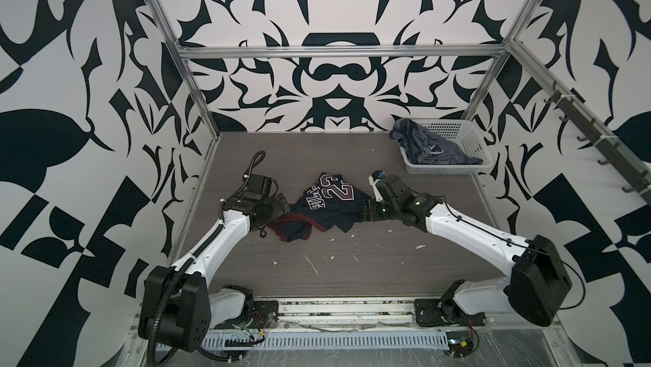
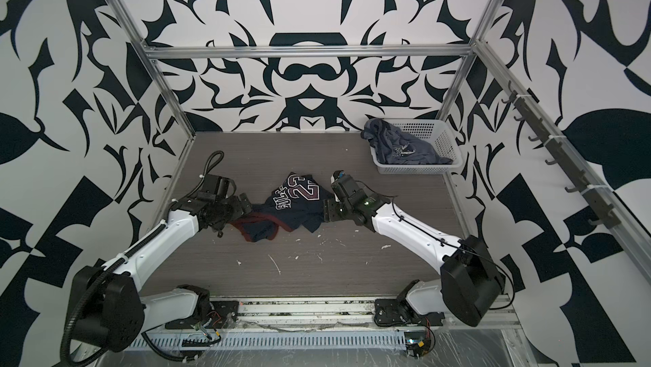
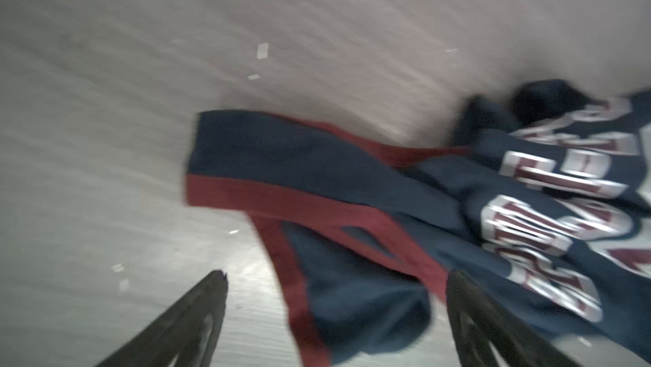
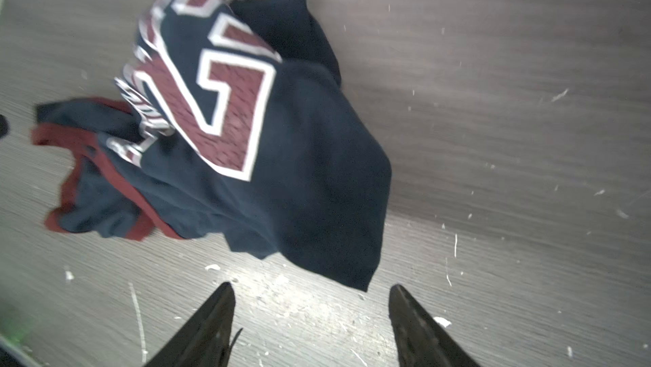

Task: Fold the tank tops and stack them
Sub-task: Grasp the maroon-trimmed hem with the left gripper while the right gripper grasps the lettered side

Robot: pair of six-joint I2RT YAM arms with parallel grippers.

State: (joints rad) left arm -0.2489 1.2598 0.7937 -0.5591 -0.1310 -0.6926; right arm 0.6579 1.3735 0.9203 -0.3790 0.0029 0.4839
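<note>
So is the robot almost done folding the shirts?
Not nearly. Done: the navy tank top is out on the table, but crumpled, not folded. In hand: nothing; the left gripper and right gripper sit open at either side of it. Left: fold it, take the slate-blue tank top out of the white basket, fold that, and stack both.

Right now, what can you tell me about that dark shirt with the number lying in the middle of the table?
The navy tank top is a soft-looking sleeveless shirt with dark-red trim along its openings and a large dark-red, white-edged two-digit number, with smaller lettering beside it. It lies crumpled and unfolded, print side up, near the middle of the grey table. The left gripper and right gripper sit at its two ends with jaws apart, and neither is gripping it.
</note>
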